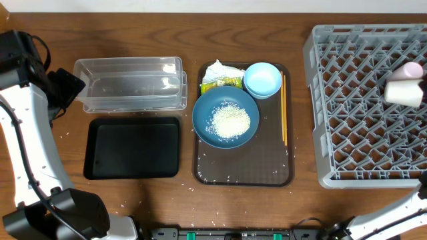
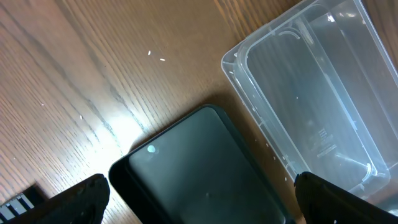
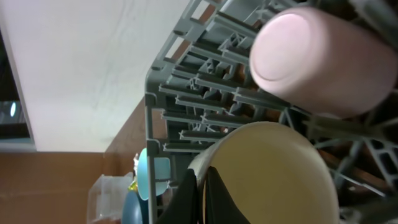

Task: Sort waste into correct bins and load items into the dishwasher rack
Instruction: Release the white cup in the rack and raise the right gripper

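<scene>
In the right wrist view my right gripper (image 3: 200, 199) is shut on the rim of the white cup (image 3: 273, 174), one finger inside and one outside. The cup (image 1: 403, 92) lies over the grey dishwasher rack (image 1: 360, 107), beside the pink cup (image 1: 410, 69). My left gripper (image 2: 205, 202) hangs open and holds nothing, above the black tray (image 2: 205, 168) next to the clear tub (image 2: 311, 93). The dark-blue bowl (image 1: 203, 117) holds rice (image 1: 230, 121). The napkin (image 1: 217, 70), the wrapper (image 1: 222, 83), the light-blue bowl (image 1: 262, 79) and the chopsticks (image 1: 284, 110) lie around it.
The bowls, napkin, wrapper and chopsticks all sit on a brown serving tray (image 1: 243, 167) between the bins and the rack. Loose rice grains dot the wooden table (image 1: 40, 40). The left arm (image 1: 27, 133) stands along the left edge.
</scene>
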### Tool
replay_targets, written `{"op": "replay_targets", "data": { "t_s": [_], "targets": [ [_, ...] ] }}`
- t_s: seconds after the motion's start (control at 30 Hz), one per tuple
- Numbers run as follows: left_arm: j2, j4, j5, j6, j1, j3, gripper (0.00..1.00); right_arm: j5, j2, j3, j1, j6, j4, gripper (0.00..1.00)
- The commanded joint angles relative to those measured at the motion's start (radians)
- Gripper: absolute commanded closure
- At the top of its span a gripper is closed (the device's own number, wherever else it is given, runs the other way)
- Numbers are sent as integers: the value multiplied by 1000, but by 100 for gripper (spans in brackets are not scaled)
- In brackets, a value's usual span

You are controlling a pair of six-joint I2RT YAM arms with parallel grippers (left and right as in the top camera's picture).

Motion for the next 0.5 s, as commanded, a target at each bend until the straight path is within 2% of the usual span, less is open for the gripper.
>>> {"op": "replay_targets", "data": {
  "t_s": [0.0, 0.17, 0.47],
  "targets": [
    [-14, -5, -5, -9, 3, 16, 2, 16, 37, -5, 35, 12, 13, 99],
    [-14, -5, -5, -9, 3, 16, 2, 55, 40, -5, 37, 58, 8, 99],
    [-14, -5, -5, -9, 3, 16, 2, 309, 40, -5, 17, 121, -45, 99]
  ]
}}
